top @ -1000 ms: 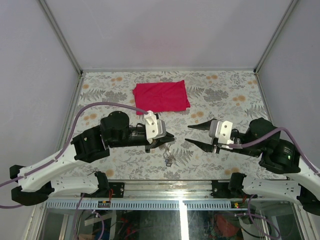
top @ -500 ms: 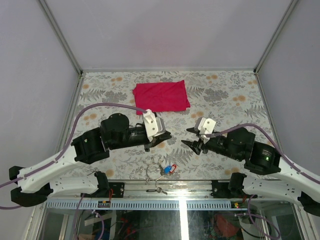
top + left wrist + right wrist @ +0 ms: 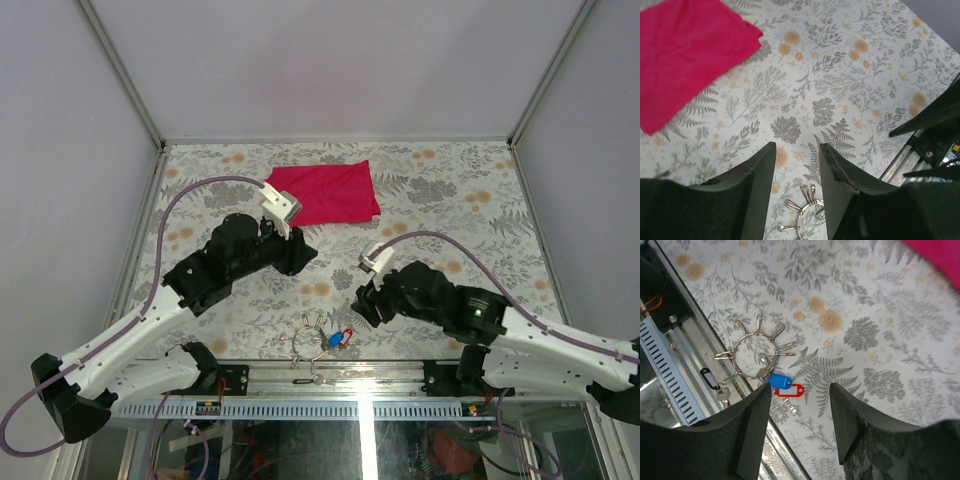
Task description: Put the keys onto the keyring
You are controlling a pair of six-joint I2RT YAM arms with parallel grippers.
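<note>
Item 1. Left gripper (image 3: 796, 147): one. Fingers (image 3: 759, 186) stand apart with bare desk (image 3: 450, 200) showing between them. It holds nothing and touches nothing, and hangs above the floral surface, with the keyring's far edge just below its fingertips in the left wrist view.

Item 2. Red cloth (image 3: 322, 193): one, lying flat at the far middle of the desk, well apart from the ring.

Item 3. Keyring (image 3: 746, 338): one thin silver wire ring, lying flat near the desk's near edge, between the two arms. It carries several small metal clips fanned around its far side. Whether any key is threaded on the wire cannot be told.

Item 4. Keys: three counted.
- A blue-headed key (image 3: 779, 381) touches the ring's right side.
- A red-headed key (image 3: 791, 390) lies just beside the blue one and partly under it.
- A plain metal key (image 3: 722, 392) rests on the metal rail (image 3: 700, 390) at the desk's near edge, beside a dark tag (image 3: 707, 377).

Item 5. Right gripper (image 3: 800, 389): one. Its fingers are spread and grip nothing. It hovers to the right of the blue and red heads without touching them.
</note>
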